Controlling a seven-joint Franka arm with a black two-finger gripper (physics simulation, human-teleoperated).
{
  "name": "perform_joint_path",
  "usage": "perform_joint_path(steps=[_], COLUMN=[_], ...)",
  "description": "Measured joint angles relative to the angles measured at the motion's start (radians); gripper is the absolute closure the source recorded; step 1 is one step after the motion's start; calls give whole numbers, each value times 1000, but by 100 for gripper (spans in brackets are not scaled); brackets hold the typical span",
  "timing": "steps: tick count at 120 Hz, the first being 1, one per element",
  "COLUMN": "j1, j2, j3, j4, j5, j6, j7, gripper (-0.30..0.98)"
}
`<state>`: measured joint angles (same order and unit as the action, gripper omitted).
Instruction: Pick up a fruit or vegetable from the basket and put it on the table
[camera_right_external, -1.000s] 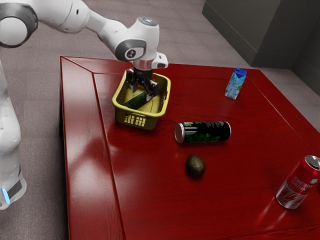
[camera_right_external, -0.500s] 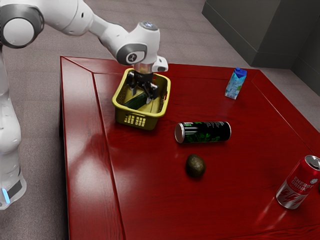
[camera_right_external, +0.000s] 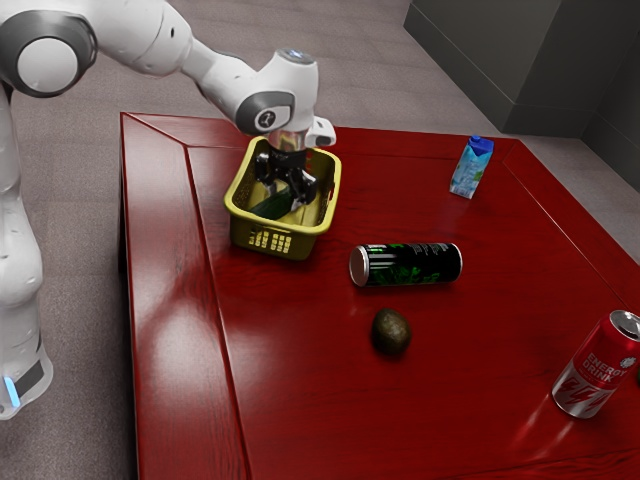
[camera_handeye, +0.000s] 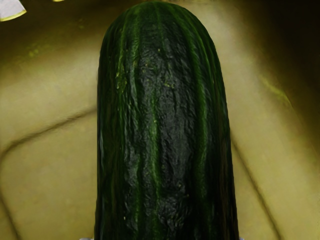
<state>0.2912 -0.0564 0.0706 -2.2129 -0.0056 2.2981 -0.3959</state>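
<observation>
in the yellow plastic basket (camera_right_external: 243, 231), at the exterior view's left, the long dark green cucumber (camera_right_external: 270, 207) lies between the spread fingers of the black two-finger gripper (camera_right_external: 285, 193); a good grasp should square them to its flanks, close evenly below its crown, then lift straight up. its ridged, wrinkled skin has lighter green lengthwise streaks and a rounded end.

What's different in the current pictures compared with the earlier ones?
The gripper has moved down, deeper into the yellow basket, over the cucumber. No lift or release shows, and whether it has taken hold can't be told. The basket, dark round fruit, black can, blue carton and red can stayed put.
</observation>
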Motion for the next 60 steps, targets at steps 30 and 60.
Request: perform_joint_path(steps=[30,60], j1=[-1,10], j2=[18,16], j3=[0,4], j4=[1,6], j5=[-22,-17], j6=[15,24], j7=[-5,-21], gripper=[39,45])
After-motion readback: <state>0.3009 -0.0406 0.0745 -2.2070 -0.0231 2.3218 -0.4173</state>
